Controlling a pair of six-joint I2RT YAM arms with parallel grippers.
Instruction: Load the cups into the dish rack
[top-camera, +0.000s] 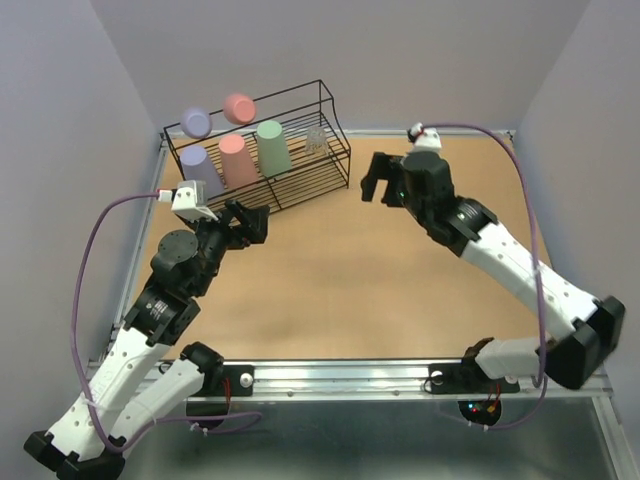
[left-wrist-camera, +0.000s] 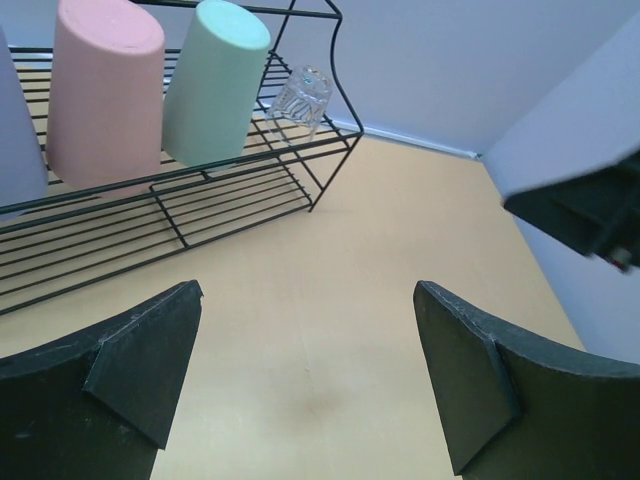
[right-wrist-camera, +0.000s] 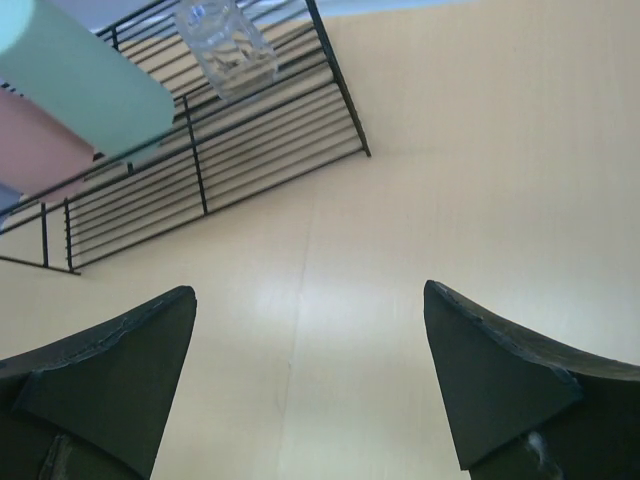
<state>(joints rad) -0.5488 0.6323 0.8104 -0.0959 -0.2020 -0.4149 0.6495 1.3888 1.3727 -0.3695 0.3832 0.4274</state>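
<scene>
The black wire dish rack (top-camera: 305, 185) stands at the table's far left with cups standing in it mouth down. Two cups, purple (top-camera: 196, 123) and pink (top-camera: 239, 108), sit on the upper tier. On the lower shelf stand a purple cup (top-camera: 200, 168), a pink cup (top-camera: 238, 160), a green cup (top-camera: 272, 147) and a small clear cup (top-camera: 316, 140). My left gripper (top-camera: 250, 222) hovers open just in front of the rack, holding nothing. To the rack's right, my right gripper (top-camera: 375, 180) is open and empty too. The left wrist view shows the pink cup (left-wrist-camera: 105, 90), green cup (left-wrist-camera: 215, 80) and clear cup (left-wrist-camera: 300, 97).
Bare tan tabletop (top-camera: 350, 280) lies between the two arms. Grey walls close in the table on three sides. In the left wrist view the right arm's dark end (left-wrist-camera: 590, 210) shows at the right edge. The right wrist view shows the rack's corner (right-wrist-camera: 250, 140) and clear cup (right-wrist-camera: 225, 45).
</scene>
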